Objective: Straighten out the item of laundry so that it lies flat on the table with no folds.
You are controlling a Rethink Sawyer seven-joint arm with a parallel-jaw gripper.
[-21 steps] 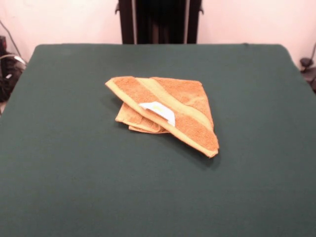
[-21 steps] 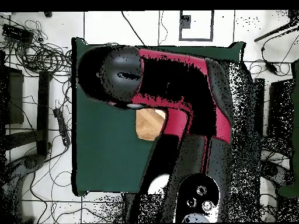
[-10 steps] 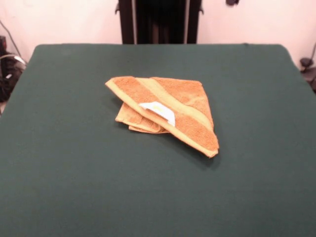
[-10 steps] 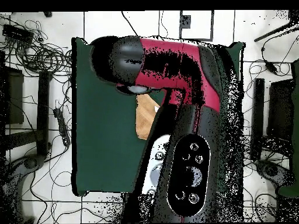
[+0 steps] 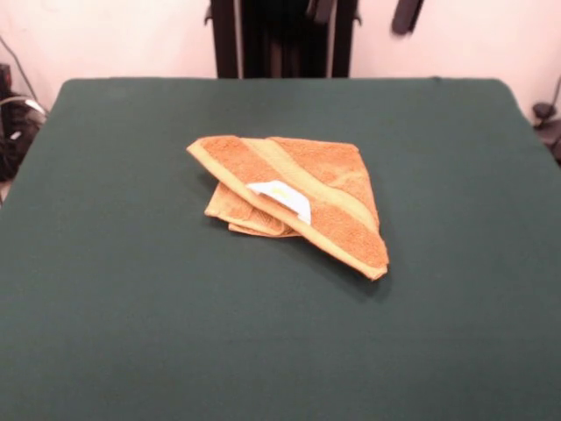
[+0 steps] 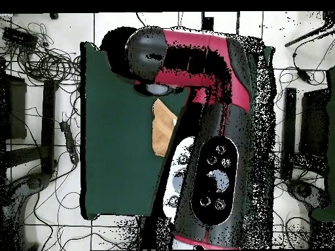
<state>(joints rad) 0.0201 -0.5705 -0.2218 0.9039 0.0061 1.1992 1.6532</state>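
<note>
Folded orange towel (image 5: 294, 200) lies mid-table (image 5: 131, 307); end effector (image 5: 408, 16) barely visible above, its state unclear.

The red and black arm (image 6: 196, 72) was seen bent above the worktop from overhead. Only dark tips of the gripper (image 5: 408, 16) were seen at the front view's top edge.

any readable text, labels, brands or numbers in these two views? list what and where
No legible text in either view.
White sewn-in label on the towel: a faint yellowish mark shows, too blurred to read.
Robot arm in the overhead view: no lettering visible.
Table: plain green, no markings.
</note>
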